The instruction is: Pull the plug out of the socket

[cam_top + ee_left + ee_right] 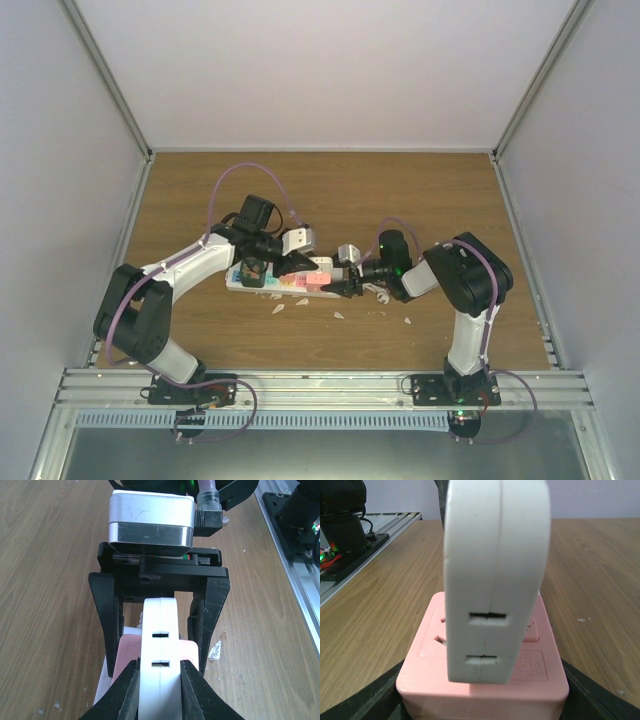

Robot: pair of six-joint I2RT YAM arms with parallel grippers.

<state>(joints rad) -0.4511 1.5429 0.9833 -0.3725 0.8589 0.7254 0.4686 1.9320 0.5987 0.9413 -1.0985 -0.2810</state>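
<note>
My left gripper [160, 687] pinches the plug [160, 625]; my right gripper [482, 700] clamps the socket [427, 680]. The plug looks seated, so next I pull straight up.

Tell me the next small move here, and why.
Probably lift the left gripper straight up. Its fingers sit closed on both sides of the white plug, which stands seated in the pink end of the socket, while the right gripper clamps that end, seemingly bracing it against the pull.
</note>
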